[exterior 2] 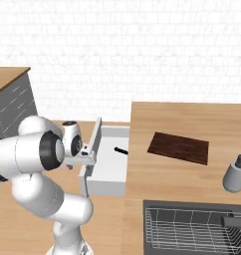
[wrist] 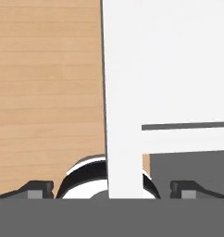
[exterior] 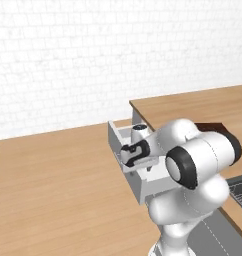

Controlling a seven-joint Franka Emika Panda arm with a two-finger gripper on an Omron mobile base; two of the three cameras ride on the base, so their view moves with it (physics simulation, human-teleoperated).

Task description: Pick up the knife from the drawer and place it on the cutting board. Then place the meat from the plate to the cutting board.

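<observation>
Both fingertips [wrist: 40, 189] of the end effector [wrist: 114, 190] spread wide, straddling the pulled-out drawer [exterior 2: 110, 164] front panel.

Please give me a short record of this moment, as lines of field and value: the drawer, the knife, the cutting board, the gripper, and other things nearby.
drawer: drawer pulled open
knife: knife lying inside the drawer
cutting board: cutting board flat on the counter, nothing on it
gripper: gripper open, fingers on either side of the drawer's front panel
other: soap bottle by the sink
</observation>
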